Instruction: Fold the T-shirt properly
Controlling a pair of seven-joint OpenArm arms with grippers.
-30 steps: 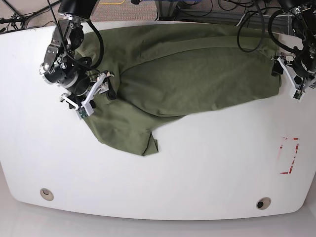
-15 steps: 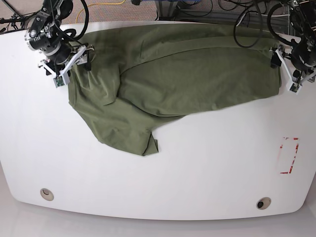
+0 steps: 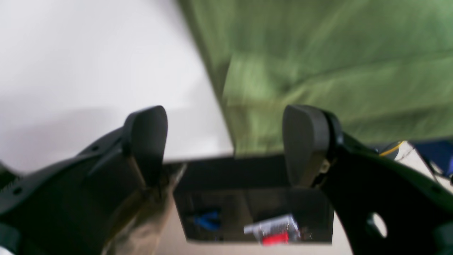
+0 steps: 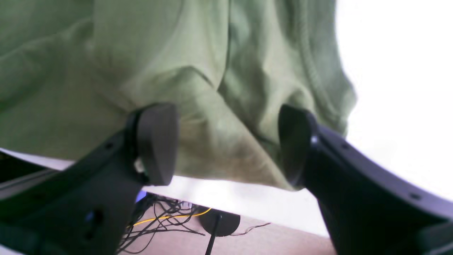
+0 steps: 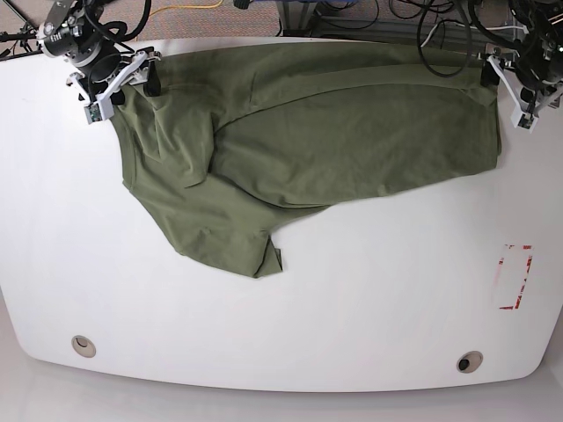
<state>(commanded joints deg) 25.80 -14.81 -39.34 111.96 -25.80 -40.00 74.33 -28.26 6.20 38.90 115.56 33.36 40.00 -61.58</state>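
Observation:
An olive green T-shirt (image 5: 334, 132) lies spread and rumpled across the far half of the white table (image 5: 352, 299), with a folded flap pointing toward the front (image 5: 255, 255). My right gripper (image 5: 119, 83) hovers open over the shirt's far left corner. In the right wrist view it (image 4: 224, 145) is open above bunched fabric (image 4: 177, 53) at the table's edge, holding nothing. My left gripper (image 5: 508, 88) is at the shirt's far right corner. In the left wrist view it (image 3: 226, 145) is open, with the shirt's corner (image 3: 318, 53) beyond the fingers.
A red tape rectangle (image 5: 515, 277) marks the table at the right. Two round holes (image 5: 84, 345) (image 5: 469, 361) sit near the front edge. Cables (image 5: 422, 18) hang past the far edge. A dark shelf (image 3: 254, 212) shows below the table edge.
Both arms have moved toward the far edge of the table. The right gripper went from the shirt's left side up to its far left corner. The shirt's left flap lies flatter.

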